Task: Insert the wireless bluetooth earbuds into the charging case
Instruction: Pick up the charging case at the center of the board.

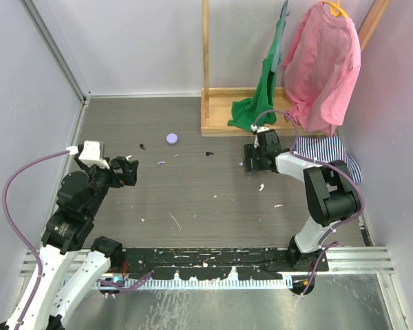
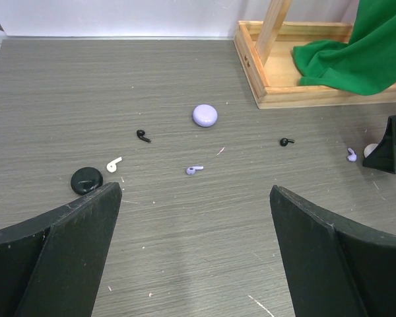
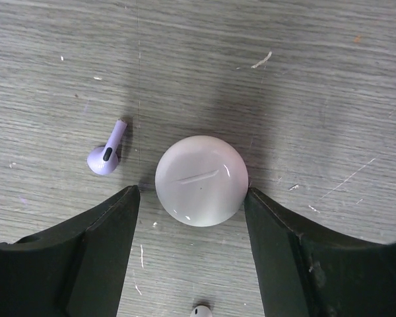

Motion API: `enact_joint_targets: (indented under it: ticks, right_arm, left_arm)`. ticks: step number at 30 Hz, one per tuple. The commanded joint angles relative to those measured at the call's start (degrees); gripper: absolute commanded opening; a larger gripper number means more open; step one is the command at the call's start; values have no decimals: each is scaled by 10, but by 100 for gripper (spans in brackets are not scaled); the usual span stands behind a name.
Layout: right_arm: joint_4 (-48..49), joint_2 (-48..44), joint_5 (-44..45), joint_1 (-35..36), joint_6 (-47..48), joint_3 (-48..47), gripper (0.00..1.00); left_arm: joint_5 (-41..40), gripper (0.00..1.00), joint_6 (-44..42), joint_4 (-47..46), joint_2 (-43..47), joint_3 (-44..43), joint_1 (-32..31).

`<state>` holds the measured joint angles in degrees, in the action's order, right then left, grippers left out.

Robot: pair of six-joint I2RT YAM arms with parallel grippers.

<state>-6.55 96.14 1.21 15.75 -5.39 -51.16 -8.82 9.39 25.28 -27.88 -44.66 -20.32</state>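
Observation:
A white round charging case (image 3: 199, 180) lies on the table between the fingers of my right gripper (image 3: 190, 193). The jaws stand open around it: the right fingertip (image 3: 252, 197) is at its rim, the left one a small gap away. A lilac earbud (image 3: 105, 153) lies just left of the case and a white earbud (image 3: 201, 310) below it. My left gripper (image 2: 195, 191) is wide open and empty. Ahead of it lie a lilac case (image 2: 204, 115), a black case (image 2: 86, 179), two black earbuds (image 2: 142, 135) (image 2: 286, 141), a white earbud (image 2: 113, 163) and a lilac earbud (image 2: 194, 170).
A wooden rack base (image 1: 220, 110) stands at the back right, with a green cloth (image 1: 258, 96) and a pink garment (image 1: 323, 62) hanging over it. A striped cloth (image 1: 327, 148) lies by the right arm. Walls close in both sides. Small white flecks dot the table.

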Motion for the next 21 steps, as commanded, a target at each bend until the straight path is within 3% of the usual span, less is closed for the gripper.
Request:
enact_joint_targets:
  ticks: [1,21]
  right_arm:
    - [-4,3,28,8,20,-22,70]
    - [-46,55,0,7,72,-60,70]
  left_arm:
    - [10,98,-3,-24,1,-14,-3]
    - [24,98,-1,-26,0,-14,-3]
